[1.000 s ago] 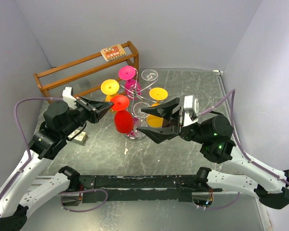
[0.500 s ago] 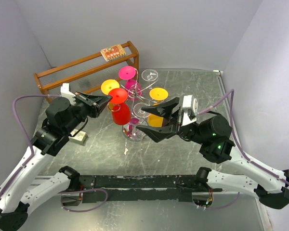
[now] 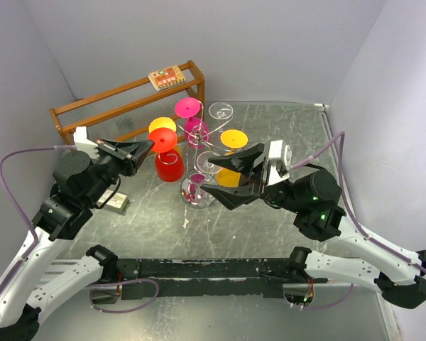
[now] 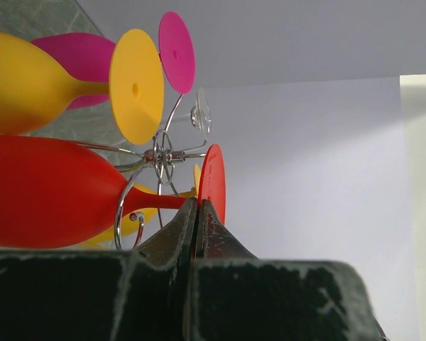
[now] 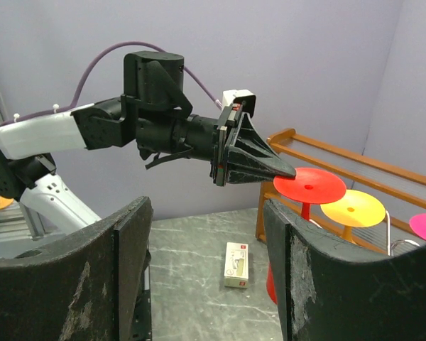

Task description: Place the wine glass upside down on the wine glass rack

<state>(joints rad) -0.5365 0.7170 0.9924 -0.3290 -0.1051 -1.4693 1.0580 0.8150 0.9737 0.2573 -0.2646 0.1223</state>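
Left gripper [image 3: 148,146] clamped shut on foot of red wine glass [image 3: 169,165]. Glass is upside down, bowl low, at left side of wire rack [image 4: 163,155]; in left wrist view a curled wire arm loops round its stem. Rack stands mid-table [image 3: 270,234] toward far edge, with yellow glass [image 3: 233,138] and pink glass [image 3: 188,107] on it. Right gripper [image 3: 209,177] jaws wide apart, empty, just right of rack.

The left arm is reaching in from the frame's left, its left gripper [image 3: 148,147] pinching the wine glass [image 3: 169,165] by its foot. The right gripper [image 3: 207,174] is hovering mid-frame, jaws spread wide.
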